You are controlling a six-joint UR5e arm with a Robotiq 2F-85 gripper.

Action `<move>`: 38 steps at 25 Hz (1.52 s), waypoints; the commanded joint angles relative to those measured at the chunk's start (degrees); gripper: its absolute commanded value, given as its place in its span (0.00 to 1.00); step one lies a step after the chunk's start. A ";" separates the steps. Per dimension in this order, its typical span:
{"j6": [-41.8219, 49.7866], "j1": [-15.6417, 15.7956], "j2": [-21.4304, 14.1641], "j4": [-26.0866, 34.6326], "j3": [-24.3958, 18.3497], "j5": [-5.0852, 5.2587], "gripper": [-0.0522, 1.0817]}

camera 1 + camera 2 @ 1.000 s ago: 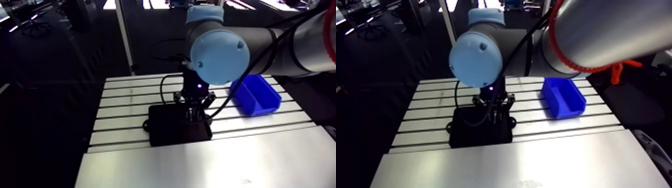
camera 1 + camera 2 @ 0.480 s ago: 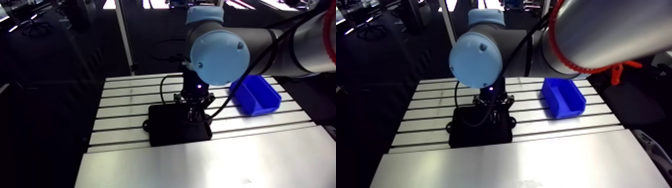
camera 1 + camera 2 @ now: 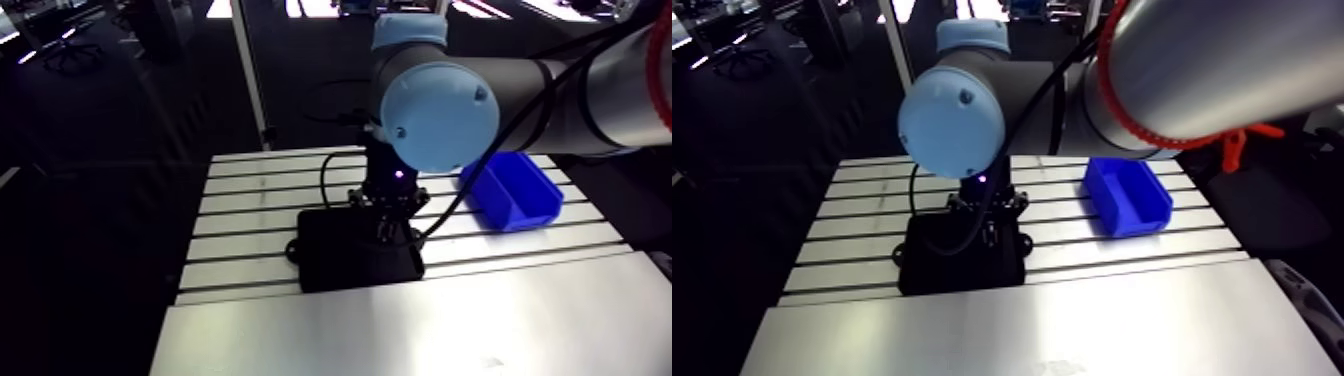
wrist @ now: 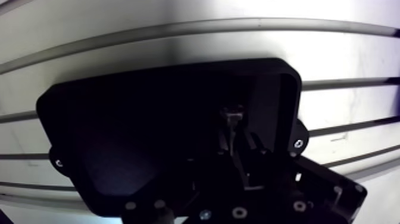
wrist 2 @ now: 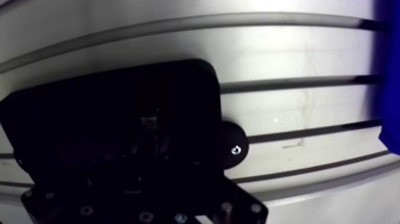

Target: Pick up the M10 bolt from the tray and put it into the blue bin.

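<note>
We read the two-fingered black gripper (image 4: 233, 132) as clamped on the small grey metal M10 bolt (image 4: 233, 112). Its jaws are drawn close with the bolt at their tips, just above the black plastic tray (image 4: 119, 125). The bolt's long axis is lost in shadow. The open blue plastic bin (image 3: 508, 190) sits well apart, past the tray's eared end.

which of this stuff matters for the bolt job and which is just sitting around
Job: black plastic tray; small grey metal piece in it, probably the M10 bolt; blue plastic bin; black Robotiq gripper over the tray.
Just there: slotted aluminium table.
</note>
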 commanded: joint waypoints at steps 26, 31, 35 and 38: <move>-6.43 1.53 -8.88 5.54 0.05 0.12 0.95; -9.51 1.62 -12.92 9.49 -2.85 -0.06 0.97; -13.20 1.35 -16.17 11.25 -4.26 -0.32 0.97; -17.51 0.04 -17.75 12.30 -4.87 -0.32 0.97</move>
